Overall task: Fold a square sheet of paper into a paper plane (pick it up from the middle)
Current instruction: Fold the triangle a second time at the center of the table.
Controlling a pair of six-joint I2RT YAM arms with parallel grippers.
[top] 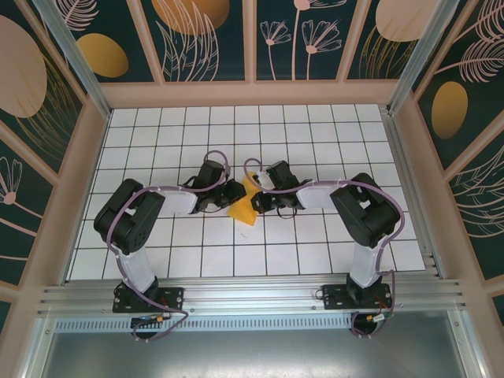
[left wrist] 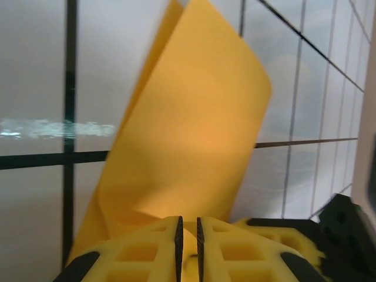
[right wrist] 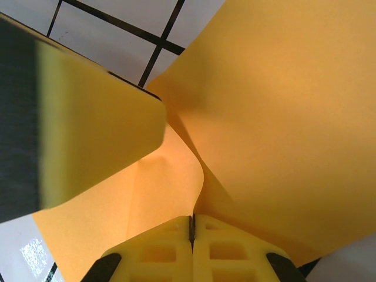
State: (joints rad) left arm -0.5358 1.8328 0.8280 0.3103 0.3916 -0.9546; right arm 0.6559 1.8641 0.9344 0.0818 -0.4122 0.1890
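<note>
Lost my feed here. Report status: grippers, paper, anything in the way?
Left gripper partly open by the paper. Right gripper shut on it. Paper curled between them, no sharp fold showing. Nothing else in the way.

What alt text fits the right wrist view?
The right gripper is pinched shut on a curling fold of the square sheet of paper, over white tiles; another blurred yellow finger crowds the upper left.
</note>
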